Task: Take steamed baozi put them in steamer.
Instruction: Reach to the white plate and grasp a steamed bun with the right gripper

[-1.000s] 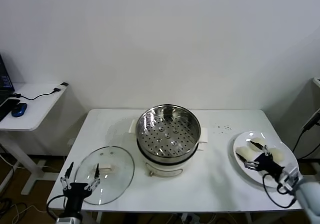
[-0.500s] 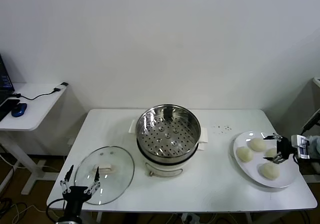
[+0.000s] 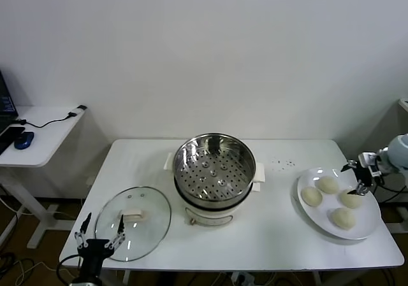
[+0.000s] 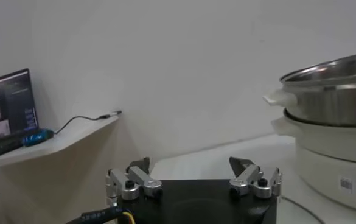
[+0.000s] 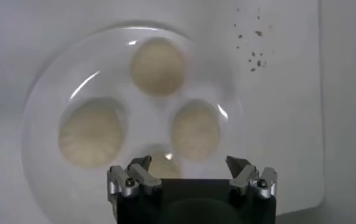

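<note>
Four cream-white steamed baozi [image 3: 312, 197] [image 3: 328, 184] [image 3: 350, 199] [image 3: 343, 218] lie on a flat white plate [image 3: 366, 230] at the table's right. My right gripper [image 3: 357, 176] hangs open and empty above the plate's far right edge. In the right wrist view the gripper [image 5: 188, 165] is over the baozi [image 5: 158, 66] [image 5: 92, 133] [image 5: 195, 129]; a fourth baozi [image 5: 156, 157] is partly hidden behind it. The steamer [image 3: 213, 165], a steel perforated basket on a cream pot, stands empty at the table's centre. My left gripper [image 3: 99, 232] is open at the front left; the left wrist view [image 4: 193, 167] shows it too.
A round glass lid [image 3: 143, 230] with a white handle lies on the table front left, next to the left gripper. Dark crumbs [image 3: 284, 164] dot the table behind the plate. A side desk [image 3: 38, 133] with a mouse stands at the far left.
My right gripper has moved from over the plate's front to the right and back, uncovering all the baozi. It holds nothing. The left gripper has shifted slightly toward me.
</note>
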